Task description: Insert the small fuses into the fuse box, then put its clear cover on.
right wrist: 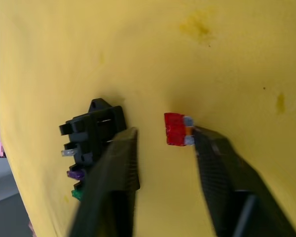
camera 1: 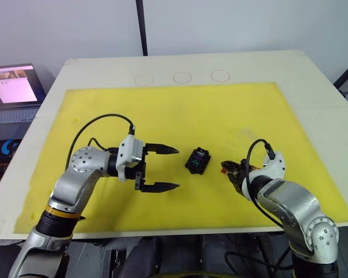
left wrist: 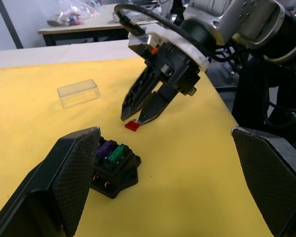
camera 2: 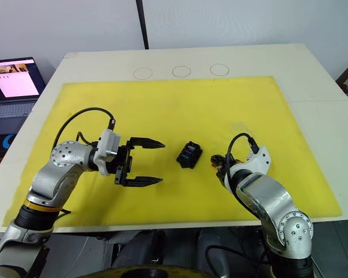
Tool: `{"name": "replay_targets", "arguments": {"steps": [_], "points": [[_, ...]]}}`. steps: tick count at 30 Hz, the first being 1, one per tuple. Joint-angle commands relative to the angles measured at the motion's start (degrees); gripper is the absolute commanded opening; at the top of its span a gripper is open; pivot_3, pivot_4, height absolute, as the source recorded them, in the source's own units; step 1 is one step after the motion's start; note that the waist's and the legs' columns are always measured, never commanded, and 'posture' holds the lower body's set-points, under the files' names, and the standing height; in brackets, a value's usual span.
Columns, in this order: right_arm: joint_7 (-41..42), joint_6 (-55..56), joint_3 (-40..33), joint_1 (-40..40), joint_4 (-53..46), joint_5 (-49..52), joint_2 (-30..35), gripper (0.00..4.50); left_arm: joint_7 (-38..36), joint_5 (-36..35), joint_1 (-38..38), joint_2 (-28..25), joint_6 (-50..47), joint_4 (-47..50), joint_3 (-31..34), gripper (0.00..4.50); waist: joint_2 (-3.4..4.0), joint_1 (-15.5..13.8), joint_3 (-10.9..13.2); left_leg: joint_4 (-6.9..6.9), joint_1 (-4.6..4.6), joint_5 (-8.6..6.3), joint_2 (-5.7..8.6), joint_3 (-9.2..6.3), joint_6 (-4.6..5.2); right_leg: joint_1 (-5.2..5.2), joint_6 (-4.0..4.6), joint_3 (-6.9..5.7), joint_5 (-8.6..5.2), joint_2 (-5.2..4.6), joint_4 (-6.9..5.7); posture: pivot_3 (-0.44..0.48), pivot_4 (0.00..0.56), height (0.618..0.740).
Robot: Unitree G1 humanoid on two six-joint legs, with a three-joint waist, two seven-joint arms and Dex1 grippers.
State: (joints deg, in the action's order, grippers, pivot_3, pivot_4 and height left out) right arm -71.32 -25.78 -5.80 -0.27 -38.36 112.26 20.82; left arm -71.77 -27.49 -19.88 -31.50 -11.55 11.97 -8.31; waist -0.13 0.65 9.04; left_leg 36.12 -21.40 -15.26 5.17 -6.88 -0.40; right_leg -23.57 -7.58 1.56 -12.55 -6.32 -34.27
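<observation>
Right now the right gripper [right wrist: 163,143], jaws slightly spread, straddles the red fuse [right wrist: 175,129] lying flat on the mat, touching one finger. Fuse box [camera 1: 198,160] sits just beyond toward the left gripper [camera 1: 165,168], which hangs wide open, farther off.

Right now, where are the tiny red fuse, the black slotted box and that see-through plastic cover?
Tiny red blade fuse [right wrist: 176,129], right wrist view: middle of its red body.
Small black slotted fuse box [camera 1: 198,160], left eye view: its top.
Clear rectangular plastic cover [left wrist: 78,93], left wrist view: its side wall.
</observation>
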Motion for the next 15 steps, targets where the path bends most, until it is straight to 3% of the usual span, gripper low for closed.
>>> {"name": "replay_targets", "arguments": {"steps": [1,4,5,6,8,9,11,13,15], "points": [[1.0,-0.3,0.4,2.8,-4.6,0.7,1.8,3.34,0.1,0.0,0.0,0.3,1.5,1.1,0.1,4.5,0.0,-0.1,0.0,0.0,0.0,0.0,0.0,0.0,0.0,0.0,0.0,0.0,0.0,0.0,0.0,0.0,0.15,0.74],[4.8,-1.2,1.2,5.3,-6.7,0.7,5.2,4.32,0.1,0.1,-0.1,0.6,1.8,0.8,-0.1,4.5,0.0,0.0,0.0,0.0,-0.01,-0.01,0.0,-0.01,0.01,0.02,0.02,0.0,-0.01,0.0,0.03,0.0,0.15,0.74],[10.0,-3.7,0.5,6.4,-6.3,0.7,8.7,4.46,0.0,0.2,-0.2,0.7,2.0,0.6,-0.1,4.5,0.0,0.0,0.0,0.01,0.0,-0.01,0.0,-0.02,0.01,0.04,0.08,0.0,-0.05,0.0,0.03,0.0,0.15,0.74],[17.9,-7.8,-0.8,7.3,-5.1,0.7,13.5,4.46,0.0,0.3,-0.2,0.8,2.1,0.4,-0.1,4.5,0.02,-0.1,0.0,0.02,-0.01,-0.01,0.0,-0.02,0.01,0.05,0.1,-0.01,-0.06,0.0,0.04,0.0,0.15,0.74],[41.7,-21.6,-6.4,7.4,2.6,0.7,27.1,4.46,-0.2,0.5,-0.3,1.1,2.4,0.1,0.0,4.5,0.01,-0.1,0.0,0.07,0.0,-0.02,0.06,0.04,0.04,0.13,0.17,-0.01,-0.12,-0.06,0.1,0.0,0.15,0.74],[55.0,-30.0,-8.5,5.5,7.1,0.7,35.1,4.46,-0.2,0.5,-0.4,1.2,2.5,-0.1,0.0,4.5,0.01,-0.1,0.1,0.1,0.01,-0.04,0.06,0.08,0.09,0.19,0.19,-0.01,-0.12,-0.06,0.17,0.0,0.15,0.74],[72.3,-42.2,-10.5,1.5,14.7,0.7,46.7,4.46,-0.3,0.6,-0.3,1.3,2.7,-0.2,0.1,4.5,0.23,0.0,0.2,0.33,0.01,-0.12,0.07,0.24,0.24,0.33,0.19,-0.01,-0.13,-0.11,0.25,0.0,0.15,0.74],[91.2,-45.5,-7.2,-3.4,19.6,-12.3,55.1,4.46,-0.3,0.6,0.1,1.5,3.1,-0.2,-0.1,4.5,0.19,0.1,0.2,0.4,0.03,-0.19,-0.07,0.24,0.36,0.36,0.21,-0.05,-0.14,-0.01,0.25,0.0,0.15,0.74],[105.4,-45.3,-2.4,-8.5,24.1,-23.3,58.3,4.46,-0.3,0.7,0.0,1.7,3.1,-0.3,-0.3,4.5,0.15,-0.1,0.2,0.34,0.01,-0.21,-0.11,0.25,0.39,0.3,0.19,-0.12,-0.15,0.07,0.24,0.0,0.15,0.74]]}}
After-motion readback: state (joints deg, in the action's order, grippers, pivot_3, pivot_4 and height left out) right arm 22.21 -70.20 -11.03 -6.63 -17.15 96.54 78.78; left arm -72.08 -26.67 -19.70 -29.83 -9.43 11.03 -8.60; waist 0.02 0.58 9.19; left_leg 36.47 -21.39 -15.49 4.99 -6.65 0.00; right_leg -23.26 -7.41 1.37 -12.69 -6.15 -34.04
